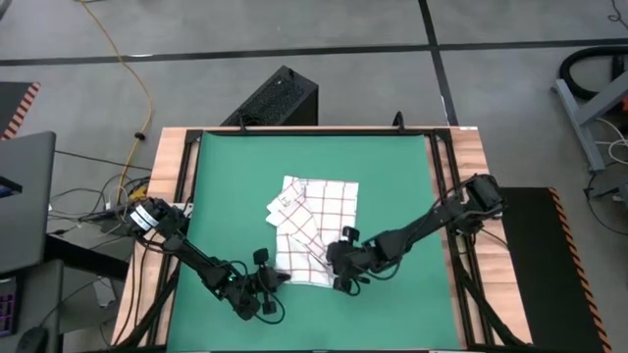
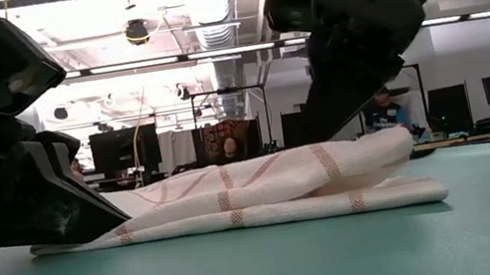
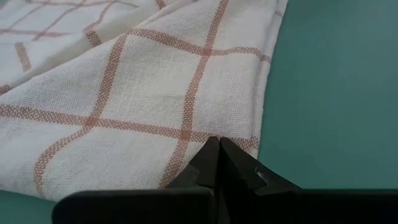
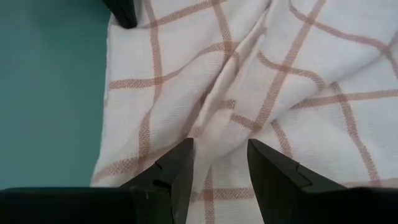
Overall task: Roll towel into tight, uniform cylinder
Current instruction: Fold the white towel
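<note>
My right gripper (image 4: 217, 165) hangs open over the near edge of the towel (image 1: 309, 227), loosely folded mid-mat on the counter; my left gripper (image 3: 219, 152), closed empty, touches its corner. Rolling has barely begun (my reading); next, pinch that edge and turn it over evenly.

The towel (image 1: 309, 227) was a thin white cloth with a red-brown grid of square checks, lying on the green mat (image 1: 392, 176) a bit toward the near side of the middle. It wasn't rolled at all, just loosely folded over itself in a rumpled, uneven heap, with one corner poking out to the left. From table height it (image 2: 264, 190) sat low and flat, a couple of layers stacked, the top one puffed up slightly on the right. Up close, soft creases ran diagonally across the checks (image 4: 261, 93).
</note>
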You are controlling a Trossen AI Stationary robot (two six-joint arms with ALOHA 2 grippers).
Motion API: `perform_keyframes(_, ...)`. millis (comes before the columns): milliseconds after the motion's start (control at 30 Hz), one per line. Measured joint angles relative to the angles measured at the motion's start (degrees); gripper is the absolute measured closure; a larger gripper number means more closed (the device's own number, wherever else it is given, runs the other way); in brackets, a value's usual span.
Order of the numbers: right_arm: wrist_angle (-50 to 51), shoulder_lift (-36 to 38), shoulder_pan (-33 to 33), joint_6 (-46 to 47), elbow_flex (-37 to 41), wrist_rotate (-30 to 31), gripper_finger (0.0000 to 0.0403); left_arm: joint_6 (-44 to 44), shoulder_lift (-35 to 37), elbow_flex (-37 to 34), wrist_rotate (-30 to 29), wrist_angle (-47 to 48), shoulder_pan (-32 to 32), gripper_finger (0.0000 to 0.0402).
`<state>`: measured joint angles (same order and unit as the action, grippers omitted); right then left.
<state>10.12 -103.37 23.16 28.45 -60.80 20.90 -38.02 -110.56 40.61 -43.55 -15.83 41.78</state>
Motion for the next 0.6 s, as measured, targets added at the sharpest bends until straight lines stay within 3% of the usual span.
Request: perform_keyframes(600, -3.33, 0.02, -0.85, -1.97, -0.11, -1.53, 0.0229, 0.28, -0.02, -0.03, -0.93, -0.44, 0.02, 0.0401)
